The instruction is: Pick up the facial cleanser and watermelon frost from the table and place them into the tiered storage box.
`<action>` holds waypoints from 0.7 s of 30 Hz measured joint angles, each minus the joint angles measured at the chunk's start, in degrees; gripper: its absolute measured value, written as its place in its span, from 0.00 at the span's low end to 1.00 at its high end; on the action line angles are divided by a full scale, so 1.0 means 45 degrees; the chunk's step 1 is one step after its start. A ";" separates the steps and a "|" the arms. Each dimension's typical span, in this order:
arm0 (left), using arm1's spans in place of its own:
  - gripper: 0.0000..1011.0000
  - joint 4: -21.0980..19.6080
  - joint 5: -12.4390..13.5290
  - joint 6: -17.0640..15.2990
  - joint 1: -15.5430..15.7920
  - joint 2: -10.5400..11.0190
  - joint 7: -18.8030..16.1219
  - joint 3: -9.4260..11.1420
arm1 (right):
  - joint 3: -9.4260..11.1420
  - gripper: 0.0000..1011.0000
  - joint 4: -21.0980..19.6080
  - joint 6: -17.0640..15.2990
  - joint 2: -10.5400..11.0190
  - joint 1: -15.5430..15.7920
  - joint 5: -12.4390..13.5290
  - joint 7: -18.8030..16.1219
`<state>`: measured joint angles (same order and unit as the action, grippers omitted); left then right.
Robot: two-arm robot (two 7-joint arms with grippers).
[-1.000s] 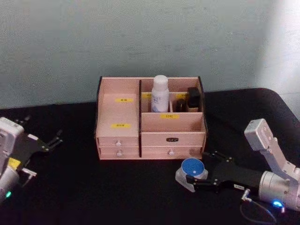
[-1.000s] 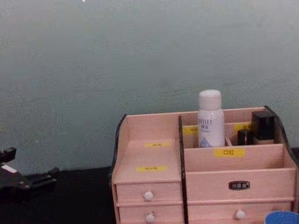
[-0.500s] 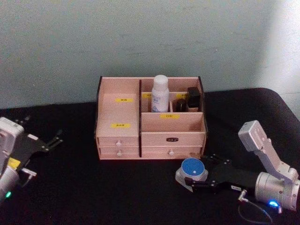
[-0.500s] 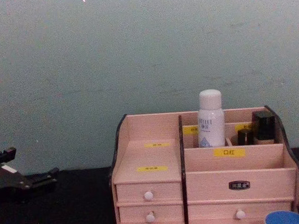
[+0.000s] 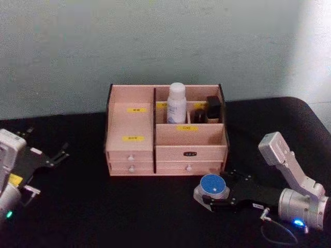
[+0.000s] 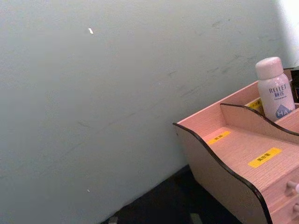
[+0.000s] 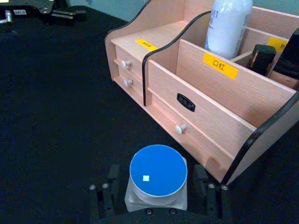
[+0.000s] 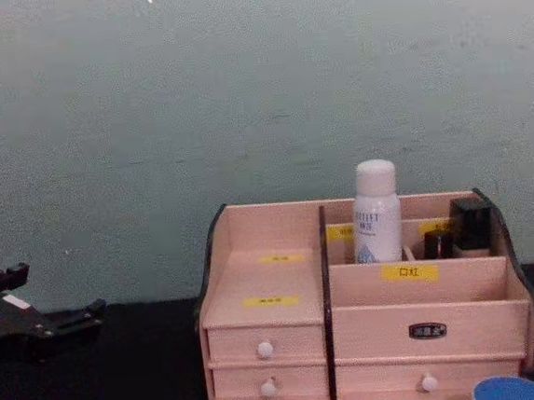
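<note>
Comparing with a second before, the pale wrist housing (image 5: 272,147) of the right arm is being seen further in from the table's (image 5: 103,206) right edge. The jar (image 5: 211,184) is being found on the same spot, on the table just before the storage box's (image 5: 129,124) front right corner. The right gripper (image 5: 219,189) is being held released around the jar: in the right wrist view a black finger (image 7: 111,184) is being shown on each side of the frosted glass, with a dark gap left between. The left gripper (image 5: 61,152) is being kept parked near the left edge, unmoved; it is released. The white bottle (image 5: 177,103) is being kept upright in the box's back compartment, just right of the dark divider (image 8: 327,298), as before.

"RELLET" is being read in blue on the bottle, with "HA" in the blue mark low down. "口红" is being read on the yellow label (image 8: 409,272) on the middle right wall; the other labels and the dark plate (image 8: 428,330) on the front wall above the right drawer are too small to be read.

One bottle, one jar and one box are being counted, along with five yellow labels, three white knobs (image 8: 264,350) and two dark bottles (image 8: 472,224) at the box's back right.
</note>
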<state>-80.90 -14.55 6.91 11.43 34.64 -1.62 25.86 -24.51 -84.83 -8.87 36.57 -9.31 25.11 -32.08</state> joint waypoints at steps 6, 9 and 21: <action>0.99 0.0000 0.0000 0.0000 0.0000 0.0000 0.0000 0.0000 | -0.0048 0.99 0.0026 -0.0073 -0.0010 -0.0053 -0.0002 -0.0007; 0.99 0.0000 0.0000 0.0000 0.0001 0.0000 0.0000 0.0000 | -0.0064 0.99 0.0026 -0.0117 -0.0026 -0.0080 -0.0005 0.0022; 0.99 -0.0001 0.0000 0.0000 0.0001 0.0000 -0.0001 0.0000 | -0.0061 0.99 -0.0002 -0.0162 -0.0052 -0.0074 -0.0047 0.0153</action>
<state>-80.90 -14.55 6.91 11.43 34.65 -1.62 25.86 -24.78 -84.85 -9.60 36.34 -9.65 24.90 -31.39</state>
